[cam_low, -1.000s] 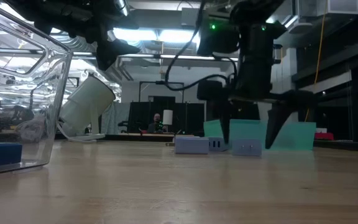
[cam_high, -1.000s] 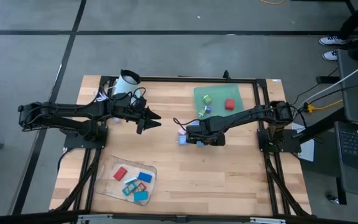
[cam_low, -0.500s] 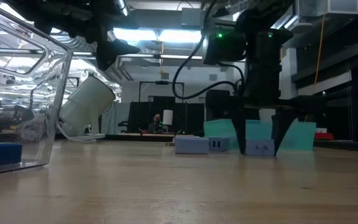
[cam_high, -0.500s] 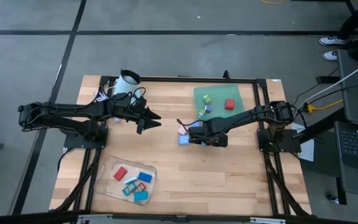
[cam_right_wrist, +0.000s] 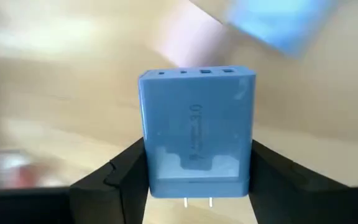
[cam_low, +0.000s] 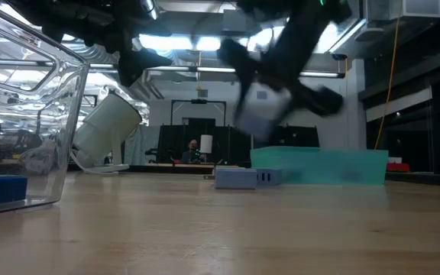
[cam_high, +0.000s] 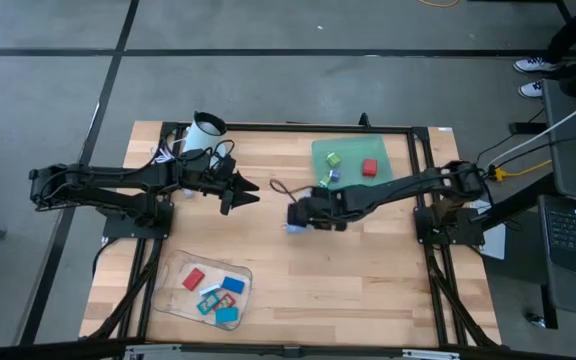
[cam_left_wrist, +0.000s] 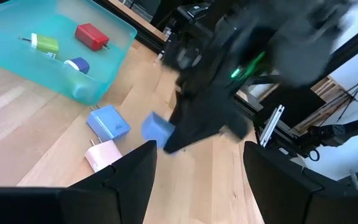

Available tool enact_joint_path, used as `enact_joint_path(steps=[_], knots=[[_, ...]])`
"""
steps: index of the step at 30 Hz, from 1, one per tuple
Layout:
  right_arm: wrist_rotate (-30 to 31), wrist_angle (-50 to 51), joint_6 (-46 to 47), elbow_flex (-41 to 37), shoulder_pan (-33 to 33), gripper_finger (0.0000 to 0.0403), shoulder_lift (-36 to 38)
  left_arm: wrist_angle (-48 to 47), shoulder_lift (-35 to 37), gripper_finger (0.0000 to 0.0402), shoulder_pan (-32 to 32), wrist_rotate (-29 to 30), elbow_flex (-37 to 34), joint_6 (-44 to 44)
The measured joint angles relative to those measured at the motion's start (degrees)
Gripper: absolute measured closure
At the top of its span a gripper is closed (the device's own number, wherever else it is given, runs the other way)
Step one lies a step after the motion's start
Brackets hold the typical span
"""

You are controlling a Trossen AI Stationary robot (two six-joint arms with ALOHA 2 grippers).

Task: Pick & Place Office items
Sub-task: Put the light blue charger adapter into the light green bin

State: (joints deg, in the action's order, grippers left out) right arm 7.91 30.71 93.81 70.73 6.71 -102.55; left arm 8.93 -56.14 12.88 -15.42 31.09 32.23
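My right gripper point(cam_high: 296, 216) is shut on a light blue blocky piece point(cam_right_wrist: 195, 133) and holds it above the table's middle; the piece also shows in the low view point(cam_low: 262, 111). Two other blue pieces point(cam_left_wrist: 108, 122) and a pink piece point(cam_left_wrist: 102, 154) lie flat on the wood below it. A green tray point(cam_high: 348, 160) holds red, green and blue pieces. A clear container point(cam_high: 204, 287) at the near left holds several red, blue and teal pieces. My left gripper point(cam_high: 246, 190) hangs open and empty left of the middle. My right gripper pinches the light blue piece by its two narrow sides point(cam_right_wrist: 146, 149) between its two fingers point(cam_right_wrist: 120, 177). The piece's pronged end point(cam_right_wrist: 197, 200) faces back toward the wrist. The piece is lifted clear of the table and hangs tilted point(cam_low: 262, 111).
A white mug point(cam_high: 205, 130) lies tipped at the far left, with a white cord beside it. The dark frame rails point(cam_high: 416, 190) run along the table's edges. Bare wood lies between the container and the green tray.
My right gripper has shut on the light blue piece, which stood on the table beside the other three. It has lifted the piece clear, tipped it and carried it a little toward the table's left edge.
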Motion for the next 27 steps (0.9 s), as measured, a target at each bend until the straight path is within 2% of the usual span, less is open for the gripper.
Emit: enact_joint_path(steps=[6,9,12,20,27], knots=[[12.82,-2.57,-9.74,4.25,-0.44,0.0194,5.31,0.06,0.0,0.0167,-0.02,0.24,0.0,0.0],[19.0,-1.38,-11.12,3.96,-1.99,0.0194,7.62,0.07,0.0,0.0167,-0.02,0.26,0.0,0.0],[22.36,1.81,-13.82,3.44,-4.76,0.0194,9.27,0.08,0.01,0.0167,-0.02,0.26,0.0,0.0],[19.68,14.43,-21.14,3.31,-16.4,0.0194,9.89,0.07,0.01,0.0167,-0.02,0.29,0.0,0.0],[16.08,15.09,-31.4,3.31,-27.61,0.0194,8.84,0.04,0.0,0.0167,-0.01,1.03,0.0,-0.02]])
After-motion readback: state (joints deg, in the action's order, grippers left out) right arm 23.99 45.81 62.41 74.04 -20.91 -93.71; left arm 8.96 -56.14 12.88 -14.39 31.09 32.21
